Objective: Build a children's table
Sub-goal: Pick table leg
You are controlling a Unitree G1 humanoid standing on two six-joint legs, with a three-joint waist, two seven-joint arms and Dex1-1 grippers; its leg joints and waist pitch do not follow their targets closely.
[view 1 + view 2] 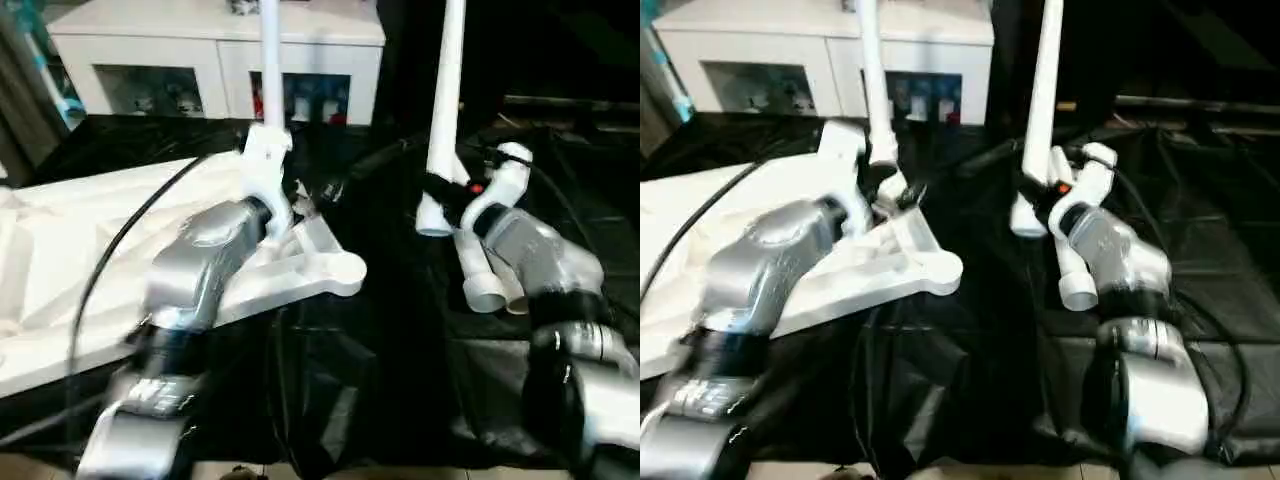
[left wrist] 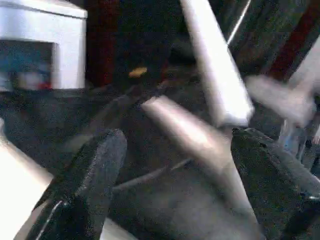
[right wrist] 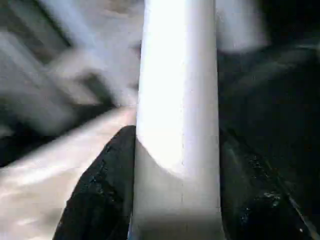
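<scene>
**Lining up a leg over a free socket**

My right claw (image 1: 448,195) was closed on a long white tapered tube leg (image 1: 445,90). I held it upright near its flared lower end, which hung clear above the black cloth (image 1: 390,330) covering the worktop. The right wrist view showed the tube sitting squarely between both black fingers. My left claw (image 2: 177,150) stood wide open with nothing in it, close to the foot of another upright white leg (image 1: 270,60). That leg rose from the far part of the white plastic tabletop (image 1: 60,260). It looked seated, though I could not see its socket.

The tabletop lay ribbed side up on my left. Its round corner socket (image 1: 345,270) pointed towards me and was unfilled. Two spare white tube legs (image 1: 485,280) lay on the cloth under my right forearm.

As I judged it, doing this step well meant three things:

- **Carry:** keep the held leg vertical while bringing it over that near socket, so the flared end did not catch the rim.
- **Entry:** centre the end over the hole before lowering, then press straight down rather than at a slant.
- **Bracing:** rest the empty left claw on the tabletop's edge, because a light plastic slab on cloth would probably slide or tip under the push.

I also meant to keep my elbow off the spare legs.
</scene>
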